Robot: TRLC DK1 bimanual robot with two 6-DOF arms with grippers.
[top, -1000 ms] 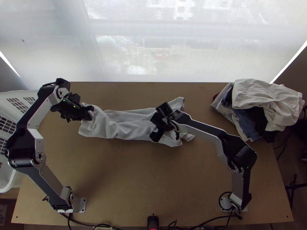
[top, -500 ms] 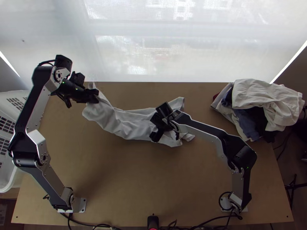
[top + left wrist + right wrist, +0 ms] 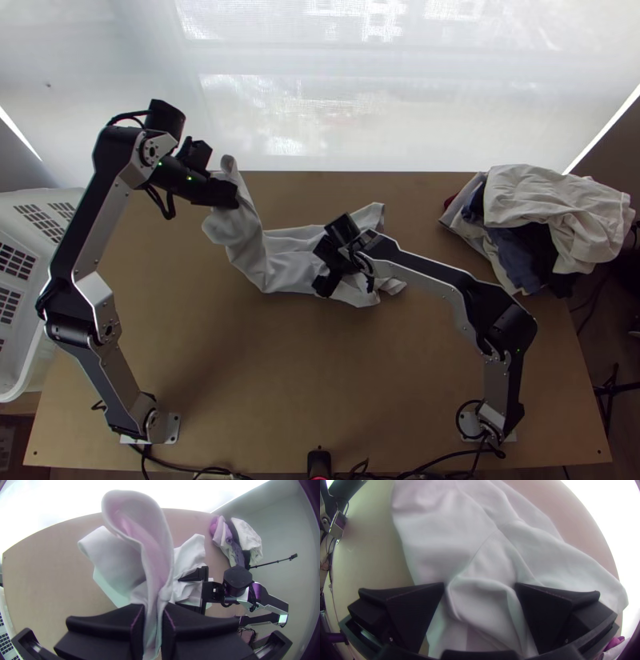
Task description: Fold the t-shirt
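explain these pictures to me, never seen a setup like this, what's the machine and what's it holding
These are two robot arms, left and right, at a wooden table. The top view looks down from above; each wrist view comes from a camera on that arm, by its fingers. A white t-shirt lies bunched lengthwise, one end raised. The left gripper pinches that end. The right gripper is open over the other part. Beyond are a clothes pile and a white basket.
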